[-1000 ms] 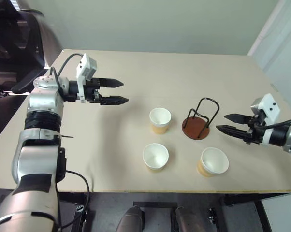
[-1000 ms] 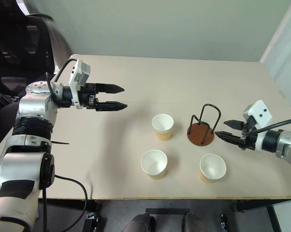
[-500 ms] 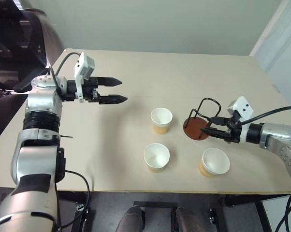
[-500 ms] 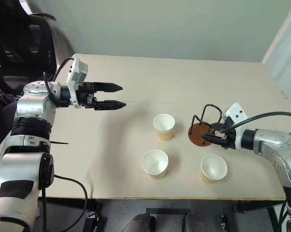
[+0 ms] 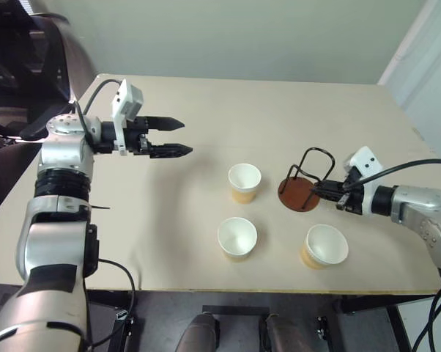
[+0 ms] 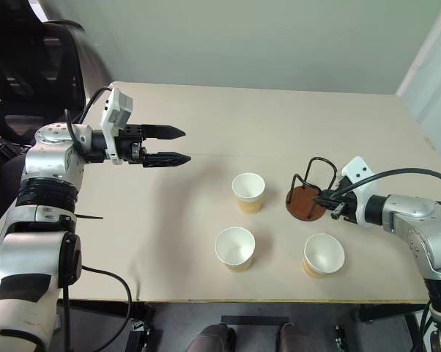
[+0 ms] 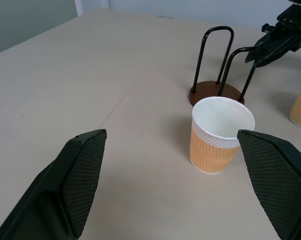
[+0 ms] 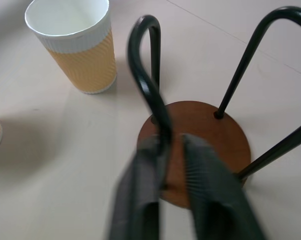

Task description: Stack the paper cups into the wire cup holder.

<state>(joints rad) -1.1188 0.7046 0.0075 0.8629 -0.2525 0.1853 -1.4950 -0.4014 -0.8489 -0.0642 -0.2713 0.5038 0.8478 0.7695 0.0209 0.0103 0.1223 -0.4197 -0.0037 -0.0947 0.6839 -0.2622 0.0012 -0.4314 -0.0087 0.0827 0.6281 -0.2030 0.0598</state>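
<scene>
Paper cups (image 5: 244, 180) stand empty at the wire cup holder's (image 5: 301, 183) nine, seven and five o'clock as the right gripper (image 8: 170, 150), clamped on one wire loop, risks tipping it; left gripper (image 5: 178, 137) gapes idle.

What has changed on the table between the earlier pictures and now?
The right gripper moved in from the table's right edge to the wire cup holder and shut on one of its wire loops. The left gripper stayed open in the air over the left part of the table. The three paper cups and the holder kept their places.
</scene>
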